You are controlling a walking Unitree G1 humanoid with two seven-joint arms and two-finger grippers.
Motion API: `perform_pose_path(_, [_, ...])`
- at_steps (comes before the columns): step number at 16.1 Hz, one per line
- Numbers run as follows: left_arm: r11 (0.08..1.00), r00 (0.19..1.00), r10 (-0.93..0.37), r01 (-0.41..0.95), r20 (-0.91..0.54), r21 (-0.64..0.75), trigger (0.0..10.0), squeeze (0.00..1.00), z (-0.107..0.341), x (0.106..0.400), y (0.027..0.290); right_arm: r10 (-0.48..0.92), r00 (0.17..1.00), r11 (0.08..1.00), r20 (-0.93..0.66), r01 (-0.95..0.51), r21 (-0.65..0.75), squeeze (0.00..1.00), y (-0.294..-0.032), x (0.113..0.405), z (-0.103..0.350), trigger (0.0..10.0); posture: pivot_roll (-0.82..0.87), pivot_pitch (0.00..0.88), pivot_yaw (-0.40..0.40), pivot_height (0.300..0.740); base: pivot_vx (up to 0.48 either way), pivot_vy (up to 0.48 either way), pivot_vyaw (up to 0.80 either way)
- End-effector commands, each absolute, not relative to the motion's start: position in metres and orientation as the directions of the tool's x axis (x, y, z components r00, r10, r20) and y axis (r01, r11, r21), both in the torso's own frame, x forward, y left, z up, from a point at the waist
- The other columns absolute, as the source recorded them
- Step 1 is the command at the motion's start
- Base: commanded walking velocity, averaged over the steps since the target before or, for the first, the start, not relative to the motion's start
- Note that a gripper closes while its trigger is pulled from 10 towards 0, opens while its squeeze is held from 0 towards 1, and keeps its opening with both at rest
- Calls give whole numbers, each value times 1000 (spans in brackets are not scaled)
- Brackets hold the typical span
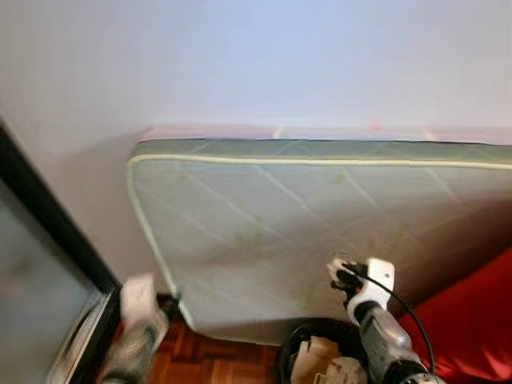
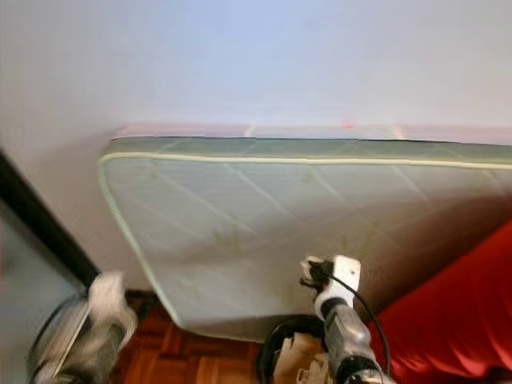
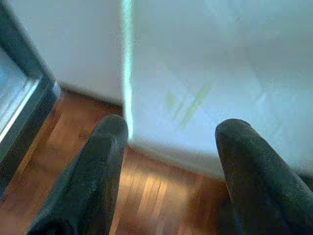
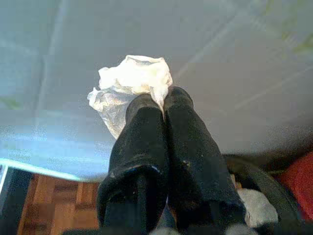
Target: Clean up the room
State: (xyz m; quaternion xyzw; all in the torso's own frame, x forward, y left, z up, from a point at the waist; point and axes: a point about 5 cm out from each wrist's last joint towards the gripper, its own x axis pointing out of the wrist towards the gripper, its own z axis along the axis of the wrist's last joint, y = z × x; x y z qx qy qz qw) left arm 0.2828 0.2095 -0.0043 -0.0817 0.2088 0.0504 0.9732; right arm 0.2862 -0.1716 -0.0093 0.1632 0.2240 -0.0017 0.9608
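Against the pale wall (image 1: 240,56): quilted grey-green mattress (image 1: 320,232) standing on its long edge, cream piping along the top border and down the rounded left corner, lower edge resting on the wooden parquet floor (image 1: 216,352). At the mattress's lower left corner, beside the dark door frame (image 1: 56,232): left gripper (image 3: 171,132), raised above the floor, two black fingers (image 3: 98,166) spread wide with nothing between them, pointed toward the corner and the floor below it; left arm blurred in the head views. Before the mattress's lower middle face: right gripper (image 4: 164,105), fingers pressed together, pinching a crumpled piece of clear plastic at the tips; plastic held up in front of the quilted surface, well above the floor. Directly beneath the right arm, just off the mattress's bottom edge: black round bin (image 1: 300,344), rim partly hidden by the arm, crumpled paper waste (image 1: 320,360) inside. At the lower right corner of the scene, touching the mattress's lower right portion: red fabric (image 1: 472,320), kind indeterminate. Along the top edge of the mattress: narrow pinkish strip (image 1: 320,132) against the wall, detail too blurred to identify.
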Motion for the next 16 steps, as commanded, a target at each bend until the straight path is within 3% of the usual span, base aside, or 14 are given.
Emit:
perform_pose_path(1, [988, 940, 40, -89, -338, -130, 10000, 0, 8, 294, 200, 56, 895, 951, -443, 87, 297, 0, -174, 288, -8, 10000, 68, 54, -7, 740, 0, 0, 0])
perform_pose_path(4, [991, 975, 6, -36, -224, -131, 10000, 0, 11, 284, 194, -54, 864, 953, -500, 194, 234, 0, -194, 273, -20, 10000, 79, 149, -28, 740, 0, 0, 0])
perform_pose_path(9, [991, 985, 2, -26, -174, -133, 10000, 0, 12, 268, 199, -94, 850, 952, -518, 229, 203, 0, -209, 251, -33, 10000, 78, 251, -38, 740, 0, 0, 0])
perform_pose_path(14, [993, 979, -103, 91, -175, -75, 10000, 0, 18, 274, 191, -135, 838, 939, -529, 278, 200, 0, -216, 248, -34, 10000, 84, 247, -17, 740, 0, 0, 0])
perform_pose_path(16, [991, 979, -129, 121, -155, -63, 10000, 0, 25, 279, 190, -76, 848, 949, -525, 222, 222, 0, -204, 256, -31, 10000, 97, 252, -12, 740, 0, 0, 0])
